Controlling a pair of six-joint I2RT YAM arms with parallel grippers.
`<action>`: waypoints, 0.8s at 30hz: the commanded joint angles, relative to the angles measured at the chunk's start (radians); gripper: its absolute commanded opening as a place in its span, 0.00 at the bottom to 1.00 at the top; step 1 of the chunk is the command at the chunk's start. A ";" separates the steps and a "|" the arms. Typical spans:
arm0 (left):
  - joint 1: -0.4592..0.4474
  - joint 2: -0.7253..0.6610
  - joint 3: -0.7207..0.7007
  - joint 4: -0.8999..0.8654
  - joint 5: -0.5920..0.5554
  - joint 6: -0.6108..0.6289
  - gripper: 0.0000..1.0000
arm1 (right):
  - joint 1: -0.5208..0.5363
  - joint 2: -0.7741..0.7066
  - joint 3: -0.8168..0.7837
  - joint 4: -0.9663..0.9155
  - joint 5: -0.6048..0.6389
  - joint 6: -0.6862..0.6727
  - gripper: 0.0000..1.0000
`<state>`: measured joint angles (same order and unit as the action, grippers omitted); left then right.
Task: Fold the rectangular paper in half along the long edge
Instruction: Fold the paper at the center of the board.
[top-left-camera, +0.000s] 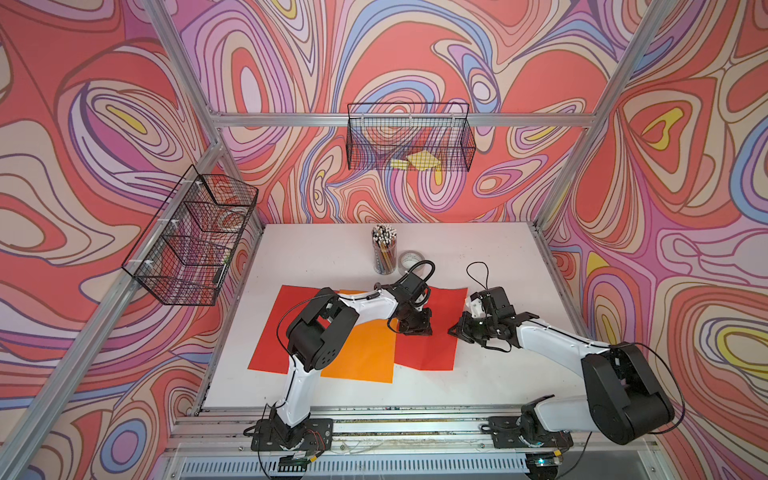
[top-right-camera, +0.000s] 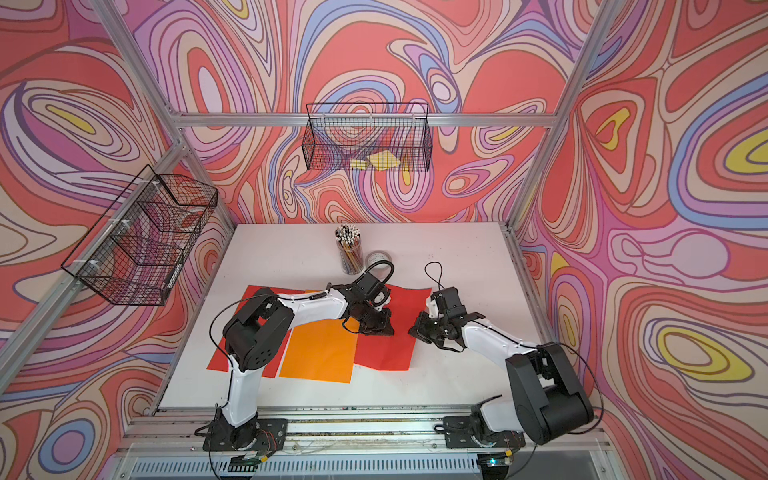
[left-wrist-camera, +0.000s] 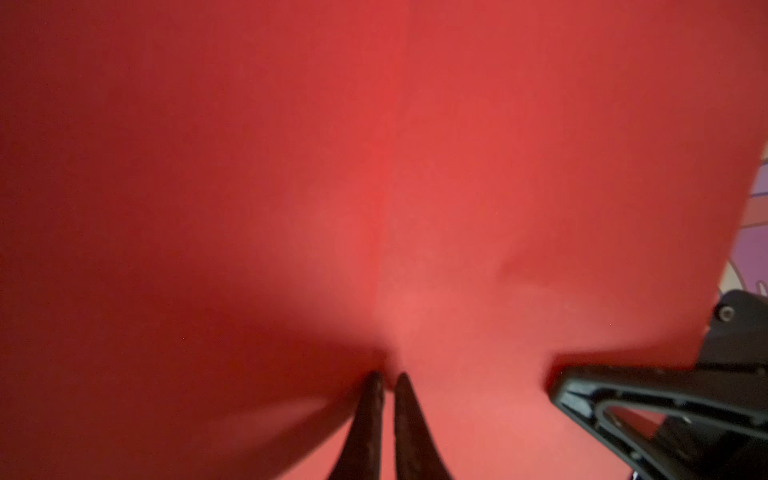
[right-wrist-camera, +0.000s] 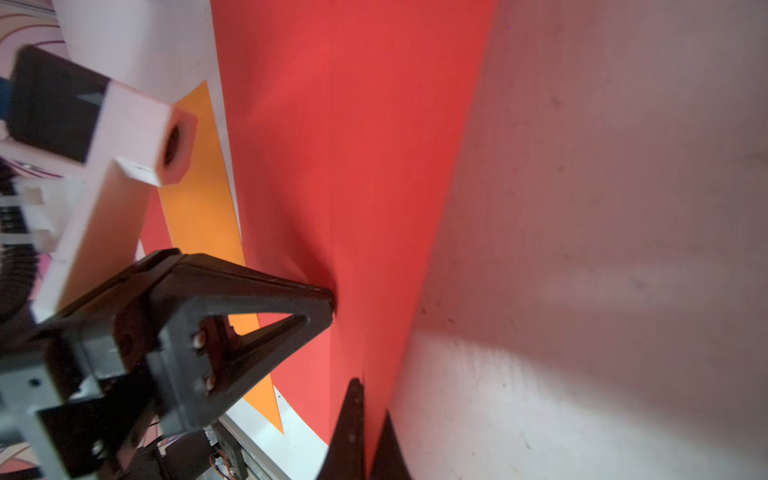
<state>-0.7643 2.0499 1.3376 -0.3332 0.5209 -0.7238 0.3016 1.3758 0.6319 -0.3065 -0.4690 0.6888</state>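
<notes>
1. The right gripper (right-wrist-camera: 371, 397) had black, tapered plastic fingers, closed together on the right-hand edge of the red paper (right-wrist-camera: 353, 166). The sheet passed between them and rose off the table (right-wrist-camera: 582, 208) at that edge.
2. The left gripper (left-wrist-camera: 390, 380) had two black, pointed fingers standing narrowly apart with a slim gap between them. Their tips pressed down on the sheet near its midline, and the paper puckered slightly around them.
3. The red paper was a thin, matte, rectangular sheet lying on the right half of the table in both top views. Its long axis ran from the near edge toward the far edge. A faint straight crease followed that axis and met the left gripper's tips.
4. The orange paper (top-left-camera: 361, 357), a matte rectangle, lay just left of the red paper, and their edges met. A second red sheet (top-left-camera: 270, 340) lay further left, partly hidden by the left arm.
5. The table was white and flat, scuffed with small dark marks.
6. At the far end stood a clear cylindrical cup (top-left-camera: 384, 253) packed with upright pencils, with a grey tape roll (top-left-camera: 410, 261) just beside it.
7. A black wire-mesh basket (top-left-camera: 365, 141) on the back wall held yellow paper pieces (top-left-camera: 419, 160). A second wire basket (top-left-camera: 174, 266) hung on the left frame.
</notes>
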 joint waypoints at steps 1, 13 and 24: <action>0.027 -0.107 0.015 -0.092 -0.073 0.022 0.54 | -0.021 -0.041 0.076 -0.174 0.080 -0.083 0.00; 0.151 -0.129 -0.048 -0.042 0.068 0.110 0.44 | -0.045 0.025 0.319 -0.473 0.052 -0.303 0.00; 0.121 -0.084 -0.065 -0.012 0.068 0.115 0.24 | -0.044 0.126 0.389 -0.537 0.176 -0.339 0.00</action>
<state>-0.6373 1.9480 1.2823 -0.3538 0.5835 -0.6285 0.2573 1.4830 0.9882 -0.8169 -0.3355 0.3782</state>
